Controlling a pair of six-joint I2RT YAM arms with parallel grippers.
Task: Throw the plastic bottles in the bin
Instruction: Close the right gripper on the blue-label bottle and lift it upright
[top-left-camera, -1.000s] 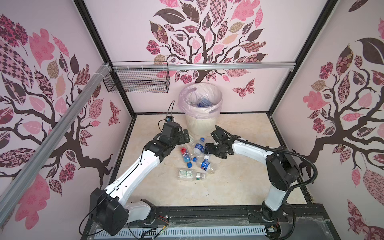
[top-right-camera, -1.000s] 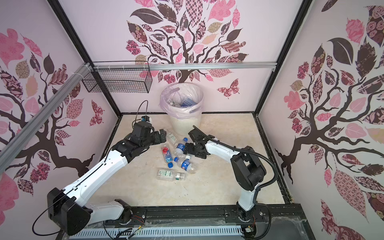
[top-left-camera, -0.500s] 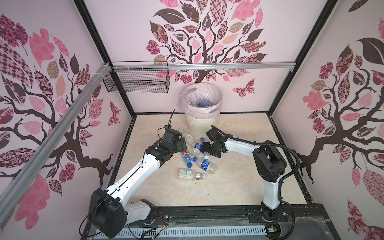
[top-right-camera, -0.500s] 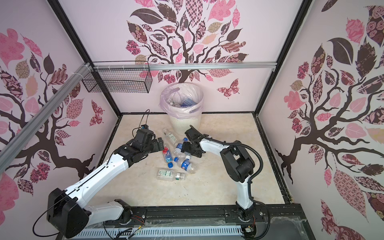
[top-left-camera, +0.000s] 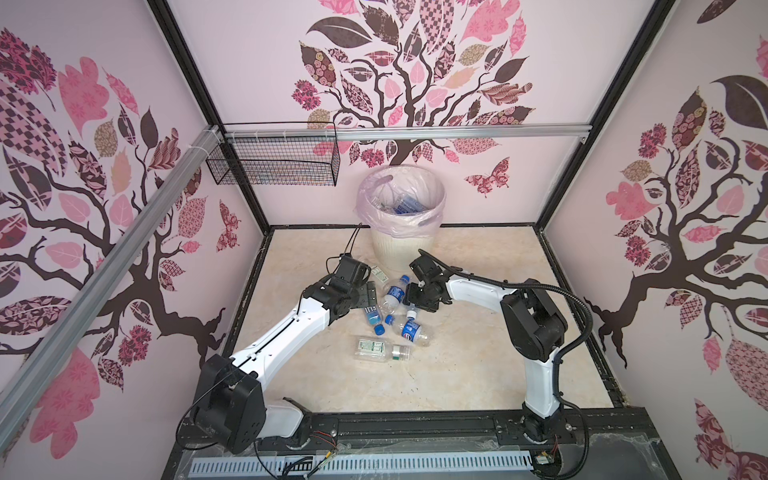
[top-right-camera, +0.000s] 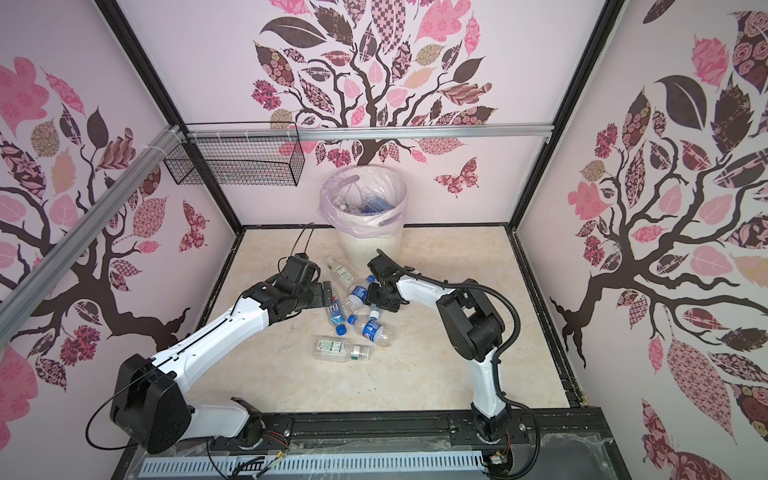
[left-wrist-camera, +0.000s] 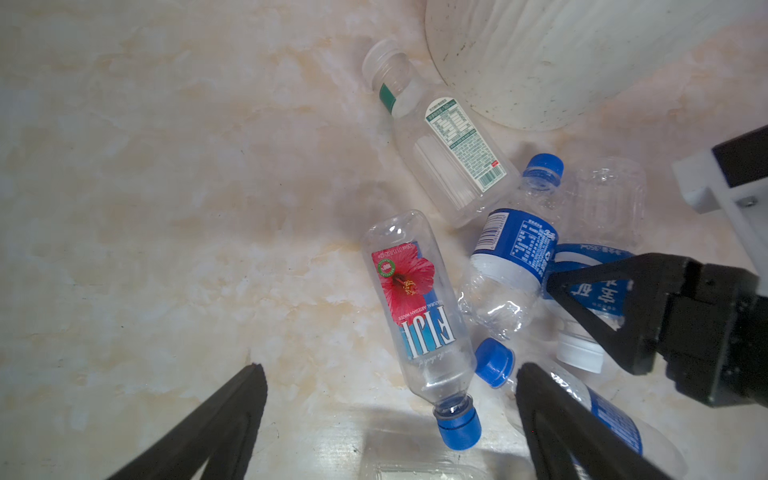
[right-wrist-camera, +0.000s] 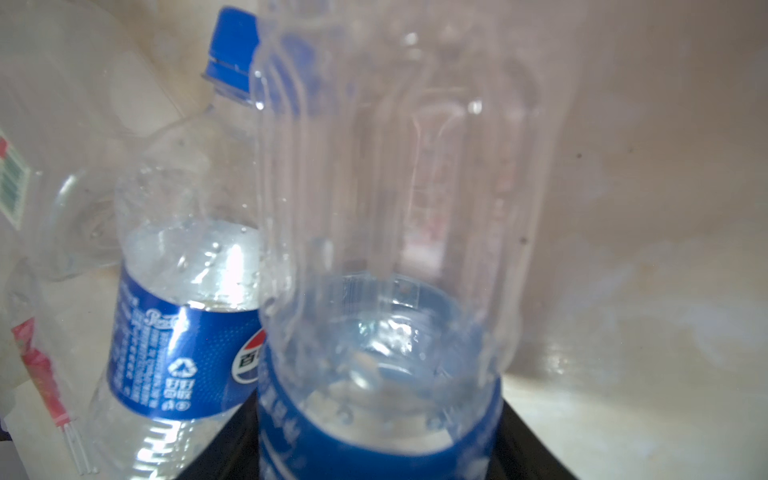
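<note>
While gripping the blue-label bottle with the right end effector, lift straight up, clear of the Pepsi bottle just beside it | plastic bottles clustered on tabletop, just before the bin | release only above its opening | left end effector wide open over the Fiji bottle, empty.

Six clear plastic bottles lie on their sides, clustered on the table just in front of the bin, a ribbed cream basket whose pink liner holds more. Most carry blue labels. The white-capped bottle lies against a Pepsi bottle.
</note>
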